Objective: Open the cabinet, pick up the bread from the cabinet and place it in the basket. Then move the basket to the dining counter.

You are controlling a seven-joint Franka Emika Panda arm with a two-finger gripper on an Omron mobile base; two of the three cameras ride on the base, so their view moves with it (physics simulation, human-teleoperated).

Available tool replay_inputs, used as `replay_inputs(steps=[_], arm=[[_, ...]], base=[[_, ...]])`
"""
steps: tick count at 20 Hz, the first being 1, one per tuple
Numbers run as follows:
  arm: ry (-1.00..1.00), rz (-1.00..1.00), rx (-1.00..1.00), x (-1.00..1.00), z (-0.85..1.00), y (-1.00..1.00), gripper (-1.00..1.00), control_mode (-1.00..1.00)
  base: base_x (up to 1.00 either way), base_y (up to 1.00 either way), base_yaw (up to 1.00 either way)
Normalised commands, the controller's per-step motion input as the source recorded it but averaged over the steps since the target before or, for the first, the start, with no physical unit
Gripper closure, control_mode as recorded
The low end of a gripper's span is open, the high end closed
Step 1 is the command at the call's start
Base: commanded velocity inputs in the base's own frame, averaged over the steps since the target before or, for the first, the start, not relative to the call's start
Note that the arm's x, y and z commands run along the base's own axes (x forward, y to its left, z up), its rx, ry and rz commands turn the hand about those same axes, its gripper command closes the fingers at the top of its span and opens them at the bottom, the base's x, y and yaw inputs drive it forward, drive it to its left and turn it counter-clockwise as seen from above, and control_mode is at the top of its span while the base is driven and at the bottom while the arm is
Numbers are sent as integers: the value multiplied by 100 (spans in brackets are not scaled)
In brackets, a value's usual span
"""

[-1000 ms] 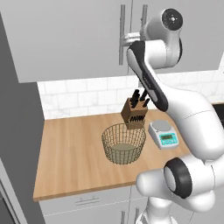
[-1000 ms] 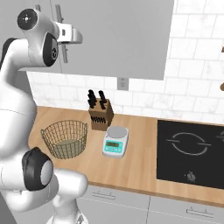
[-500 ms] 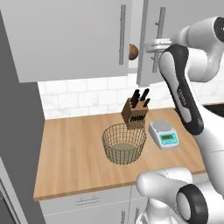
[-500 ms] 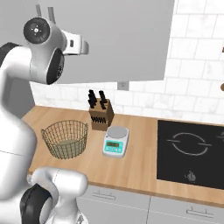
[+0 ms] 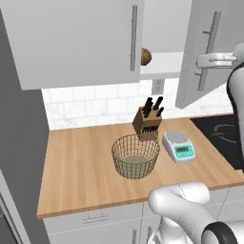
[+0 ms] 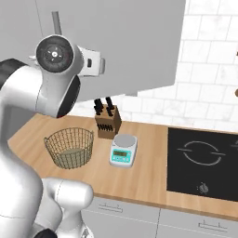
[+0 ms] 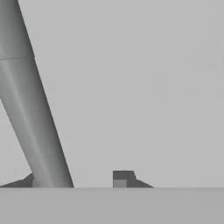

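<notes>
The cabinet point(image 5: 76, 43) hangs over the counter, its left door closed and its right door point(image 5: 200, 71) swung out to the right. On the white shelf inside sits the golden-brown bread point(image 5: 146, 56), just past the left door's edge. My gripper point(image 5: 204, 61) is at the open door's bar handle point(image 5: 210, 50). In the hand view the handle point(image 7: 30, 100) runs slantwise between the fingers of my gripper point(image 7: 74, 180), which is open with a gap on the right-hand side. The wire basket point(image 5: 135, 155) point(image 6: 69, 148) stands empty on the wooden counter below. The dining counter is out of view.
A knife block point(image 5: 148, 121) stands right behind the basket, with a small kitchen scale point(image 5: 179, 145) to its right. A black cooktop point(image 6: 202, 162) takes up the counter's right end. White tile backs the counter point(image 5: 76, 162), and a tall grey panel bounds it on the left.
The right cabinet door has swung out wide, pulled by its handle, and the bread now shows. The jaws, shut on the handle a second ago, have parted.
</notes>
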Motion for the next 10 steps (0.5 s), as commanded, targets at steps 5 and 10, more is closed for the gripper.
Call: replay_inputs(steps=[5, 10], arm=[[13, 0, -1, -90, -2, -60, 100, -100], [15, -8, 0, -70, 0, -11, -100, -100]], base=[[0, 0, 0], [0, 0, 0]])
